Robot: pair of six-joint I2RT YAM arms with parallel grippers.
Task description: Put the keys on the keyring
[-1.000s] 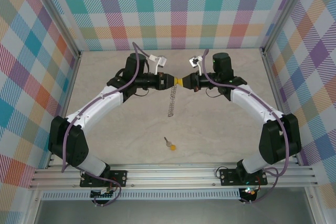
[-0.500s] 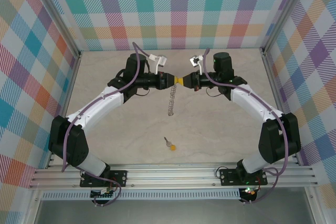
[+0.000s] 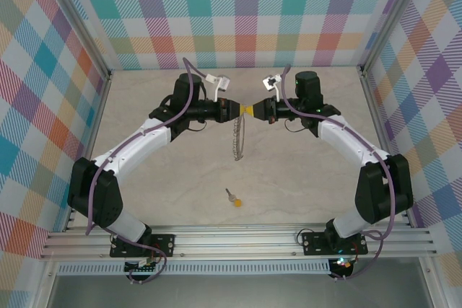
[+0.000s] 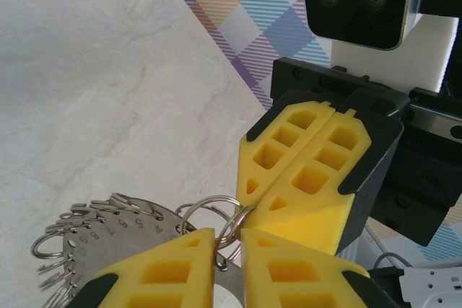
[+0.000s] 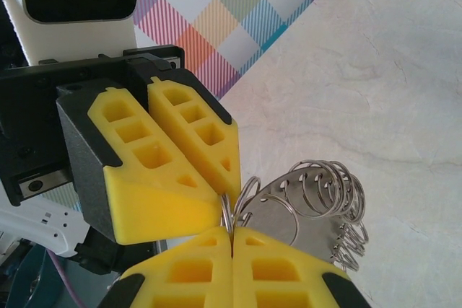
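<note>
The keyring hangs between both grippers above the middle of the table. It is a thin silvery plate with numbered holes carrying several split rings. My left gripper is partly open around the plate's edge, with a ring in its narrow gap. Tip to tip with it, my right gripper is shut on one split ring. The key, tiny and silver with a yellow-orange head, lies on the table nearer the arm bases, well apart from both grippers.
Checked walls and aluminium rails enclose the pale marbled table. Both arms arch inward from the near corners and meet at the centre.
The hanging keyring has swung and turned, showing broader now than a second ago. The left jaws have closed a little. Both arms and the key stay put.
</note>
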